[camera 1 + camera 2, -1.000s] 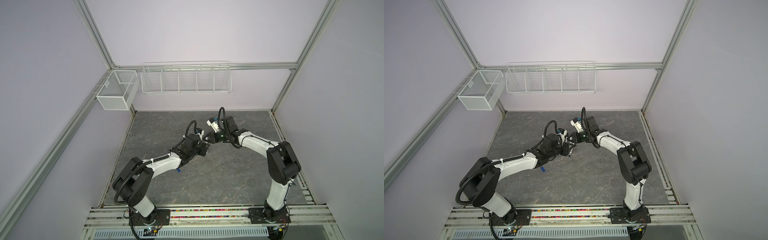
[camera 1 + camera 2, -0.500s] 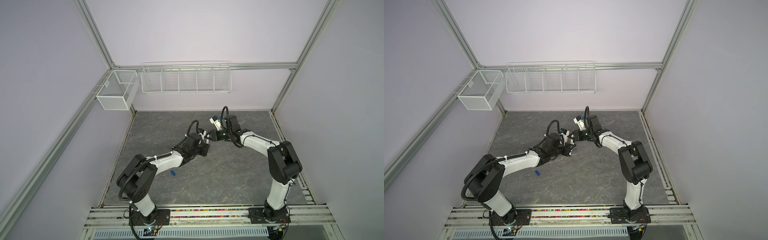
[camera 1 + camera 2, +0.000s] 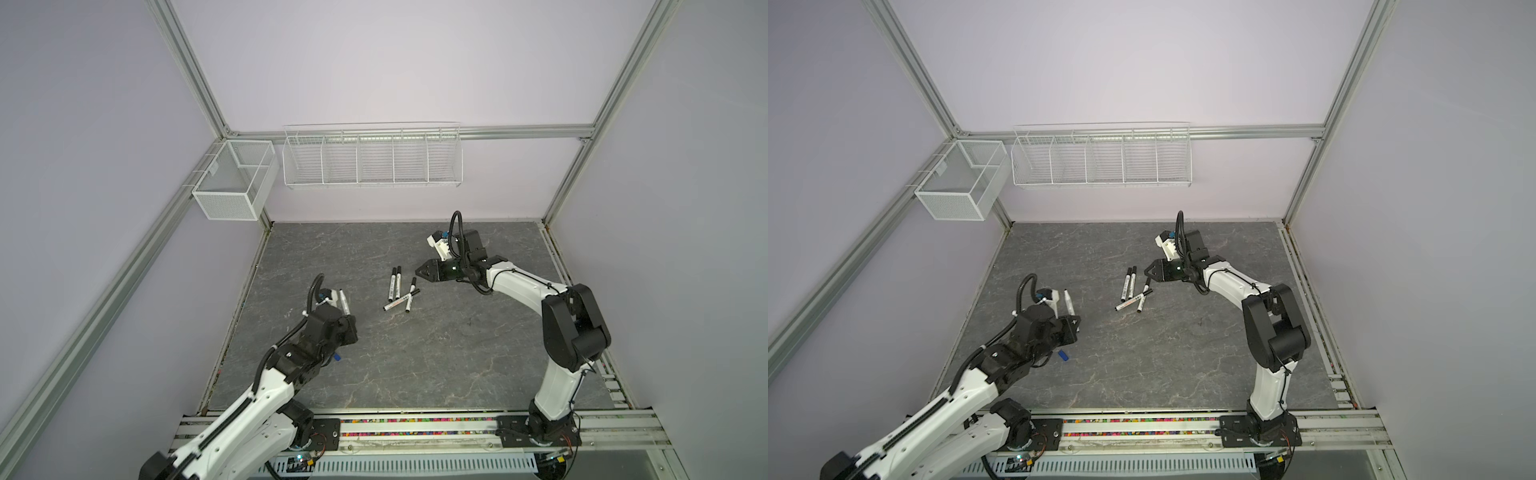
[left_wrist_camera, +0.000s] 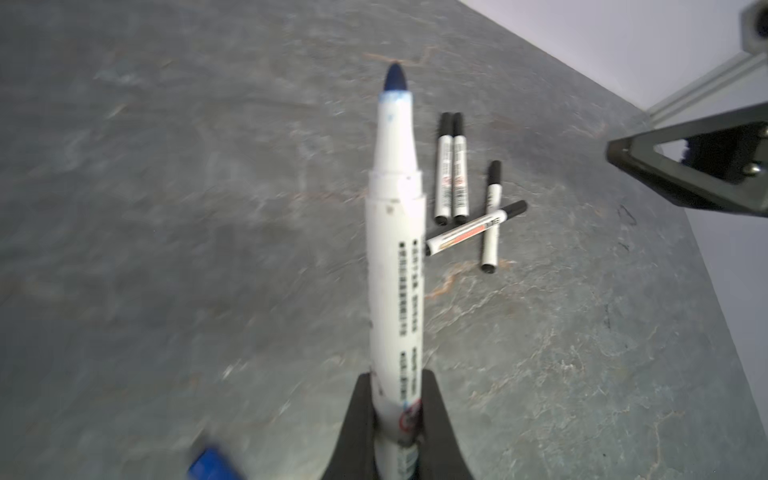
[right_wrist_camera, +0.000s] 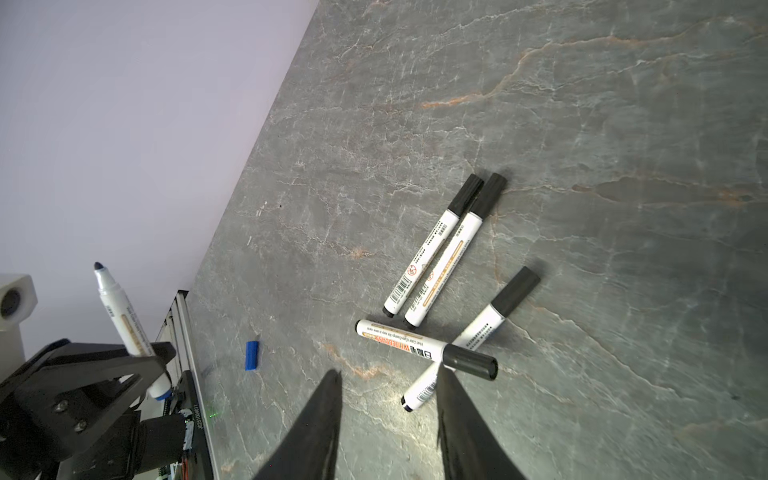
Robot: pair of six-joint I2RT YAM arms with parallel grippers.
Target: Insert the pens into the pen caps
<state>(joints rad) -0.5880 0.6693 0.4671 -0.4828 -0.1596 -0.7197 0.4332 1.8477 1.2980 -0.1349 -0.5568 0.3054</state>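
My left gripper [image 4: 397, 382] is shut on the lower barrel of a white pen [image 4: 395, 257], which stands upright with its blue tip bare. Both top views show this pen [image 3: 343, 301] [image 3: 1068, 302] over the table's left side. A short blue pen cap [image 3: 337, 356] [image 3: 1062, 356] [image 5: 252, 355] lies on the table beside the left arm. Several black-capped pens [image 3: 394, 283] [image 3: 1129, 282] [image 5: 436, 245] lie mid-table, one pen [image 5: 415, 345] crossing another. My right gripper [image 5: 390, 376] [image 3: 417, 272] hangs open and empty just right of them.
A white wire basket [image 3: 372, 160] hangs on the back wall and a mesh box [image 3: 232, 183] on the left frame rail. The grey stone table [image 3: 415, 365] ends at the left wall, the right rail and the front mounting rail [image 3: 415, 428].
The two grippers were together at mid-table; the left arm has drawn back to the left carrying the blue-tipped pen. The right gripper has opened and stays near the black pens.
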